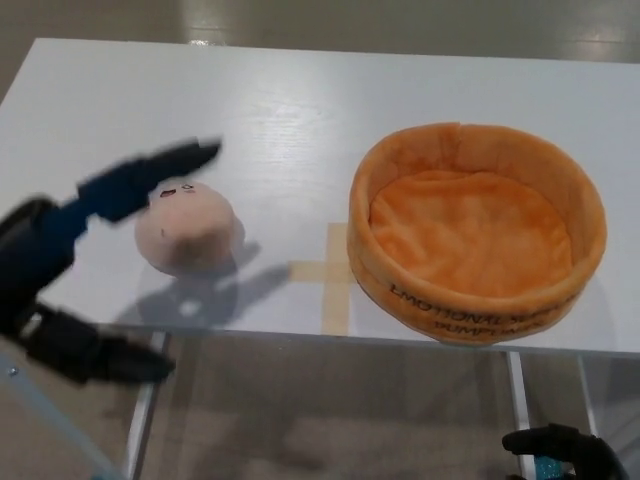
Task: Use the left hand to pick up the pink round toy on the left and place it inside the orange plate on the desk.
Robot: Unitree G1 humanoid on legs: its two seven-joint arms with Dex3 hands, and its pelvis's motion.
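Note:
The pink round toy [188,232], with a small face on top, sits on the left part of the white desk [300,110]. The orange plush plate [470,302] stands on the right with nothing in it. My left hand [60,262] comes in from the left, blurred with motion and open. Its upper fingers [150,176] stretch over the toy's top left, and its thumb [95,356] hangs below the desk's front edge. No finger is closed on the toy. My right hand [560,448] shows only partly at the bottom right, below the desk.
A cross of tan tape [335,272] lies on the desk between toy and plate. The desk's front edge runs across the lower third of the picture, with metal legs [148,400] and the floor beneath it.

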